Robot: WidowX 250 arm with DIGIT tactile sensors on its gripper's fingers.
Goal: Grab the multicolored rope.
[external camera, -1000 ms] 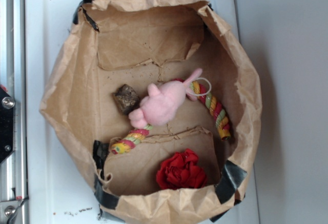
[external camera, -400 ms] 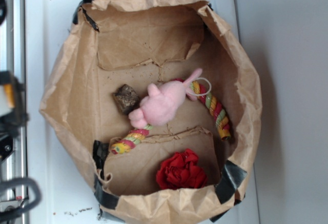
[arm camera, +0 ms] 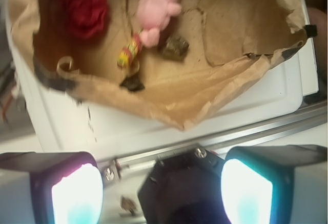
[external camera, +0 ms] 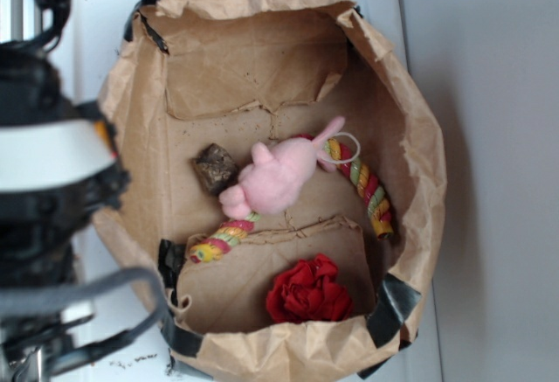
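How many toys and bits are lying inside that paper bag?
4. A pink plush bunny in the middle, lying over a multicolored rope that curves beneath it, a red fabric flower at the near edge, and a small brown lump left of the bunny.

Table: a white top [external camera: 87, 15] with a raised edge.
Side rail: a shiny metal strip [arm camera: 266, 129] runs along it.
Wall: plain grey [external camera: 498, 137].
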